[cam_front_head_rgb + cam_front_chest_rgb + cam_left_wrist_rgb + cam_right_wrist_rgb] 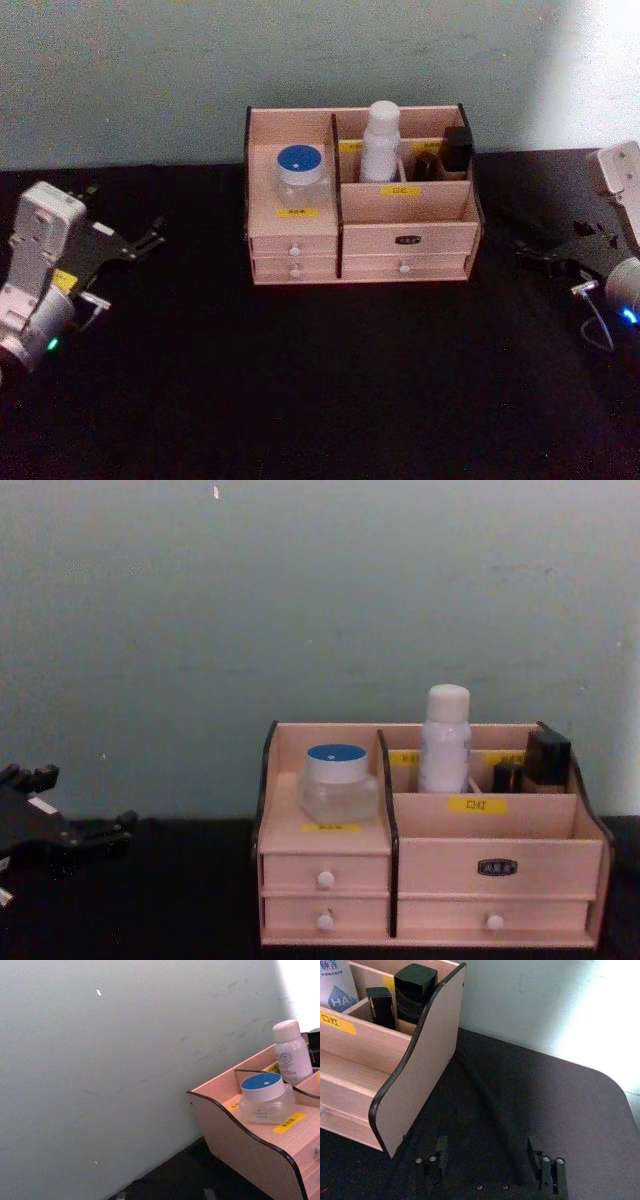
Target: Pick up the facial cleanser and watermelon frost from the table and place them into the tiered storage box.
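The tiered storage box (440,238) stands at the back middle of the black table, against the wall. In its left compartment rests the watermelon frost (300,178), a clear jar with a blue lid. The facial cleanser (380,140), a tall white bottle, stands upright in the back middle compartment. The chest view shows the jar (338,780) and the bottle (445,742) inside the box (440,865). My left gripper (150,238) hovers open and empty left of the box. Right of the box, my right gripper (535,255) is open and empty, its fingers (440,1152) spread above the table.
Small black bottles (456,148) fill the box's back right compartment, next to its dark-edged side wall (425,1060). Drawers with white knobs (325,879) face me. A pale wall rises just behind the box. The table's rounded right edge (620,1095) lies beyond my right gripper.
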